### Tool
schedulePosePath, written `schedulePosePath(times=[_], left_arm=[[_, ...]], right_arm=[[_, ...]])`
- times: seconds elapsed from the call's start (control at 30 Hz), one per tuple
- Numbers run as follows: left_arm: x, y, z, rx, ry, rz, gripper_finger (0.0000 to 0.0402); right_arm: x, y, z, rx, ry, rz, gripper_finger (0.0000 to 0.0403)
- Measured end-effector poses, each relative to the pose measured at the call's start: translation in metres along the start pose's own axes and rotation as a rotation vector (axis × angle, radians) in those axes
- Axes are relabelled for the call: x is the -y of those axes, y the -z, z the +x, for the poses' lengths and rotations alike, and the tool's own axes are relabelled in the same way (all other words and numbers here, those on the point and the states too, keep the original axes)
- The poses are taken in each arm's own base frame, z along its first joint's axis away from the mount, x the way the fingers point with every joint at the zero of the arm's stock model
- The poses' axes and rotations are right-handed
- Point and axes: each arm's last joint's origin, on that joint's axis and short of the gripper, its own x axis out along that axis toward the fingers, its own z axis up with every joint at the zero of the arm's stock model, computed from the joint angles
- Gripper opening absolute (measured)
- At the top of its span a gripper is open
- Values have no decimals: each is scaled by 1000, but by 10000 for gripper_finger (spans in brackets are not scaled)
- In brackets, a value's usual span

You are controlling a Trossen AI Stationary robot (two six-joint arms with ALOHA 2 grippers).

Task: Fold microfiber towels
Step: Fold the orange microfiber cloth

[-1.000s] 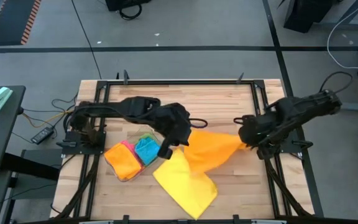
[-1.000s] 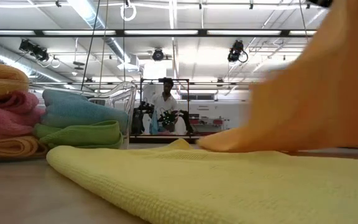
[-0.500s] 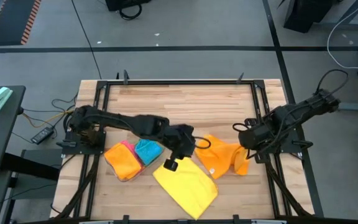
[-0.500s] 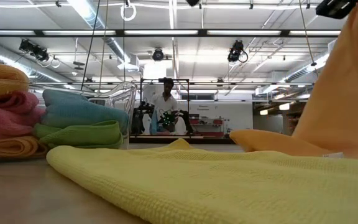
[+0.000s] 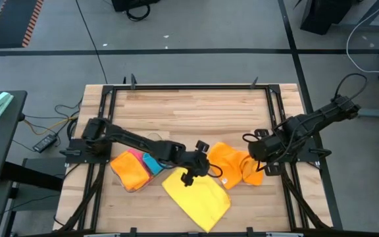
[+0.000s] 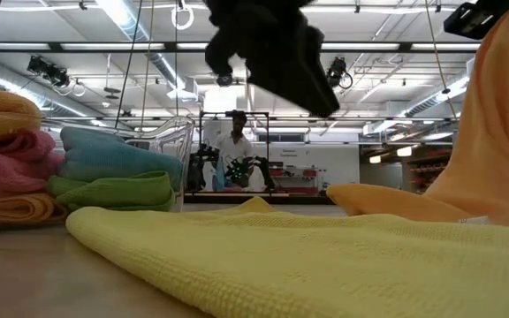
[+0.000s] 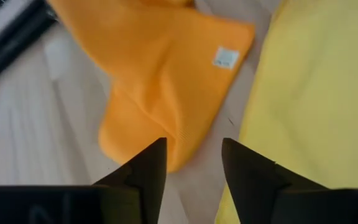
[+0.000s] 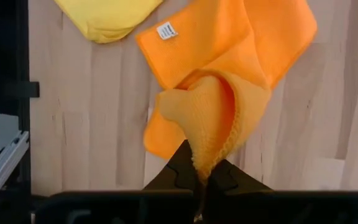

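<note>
An orange microfiber towel [image 5: 229, 161] lies crumpled on the wooden table, right of centre, with a white label [image 8: 166, 30] on it. Its right part rises to my right gripper [image 8: 199, 177], which is shut on it. A yellow towel [image 5: 197, 197] lies spread toward the near edge. My left gripper [image 7: 194, 163] hovers open well above the table, over the gap between the orange towel's corner [image 7: 166, 134] and the yellow towel [image 7: 316, 106], touching neither. In the low view it shows dark at the top [image 6: 272, 49]. My right gripper pinches a bunched-up fold of the orange towel [image 8: 207, 152] between its two fingers, coming from above and pointing steeply down. The cloth hangs slack below the fingers. The rest of the towel [image 8: 229, 50] lies on the table.
A stack of folded orange, pink, blue and green towels [image 5: 137, 168] sits at the near left by a clear plastic tray [image 6: 173, 141]. Black frame rails [image 5: 288, 131] border the tabletop. A person [image 6: 235, 155] stands far off in the room behind.
My left gripper has opened and has come down toward the near edge, still well above the table. The orange towel, held up by my right gripper alone before, its left end already on the table, has dropped further and crumpled onto the table. My right gripper has sunk a little, keeping its hold.
</note>
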Motion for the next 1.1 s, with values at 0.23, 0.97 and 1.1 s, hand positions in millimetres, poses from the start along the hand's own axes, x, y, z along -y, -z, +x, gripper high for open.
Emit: schedulePosePath(times=[0.23, 0.97, 1.1], left_arm=[[23, 11, 35, -118, -80, 202, 170], [56, 25, 89, -304, -337, 596, 51], [50, 17, 68, -280, -308, 523, 15]], right_arm=[[0, -1, 0, 18, 23, 0, 6], [0, -3, 0, 38, 20, 6, 6], [-1, -4, 0, 53, 14, 7, 6]])
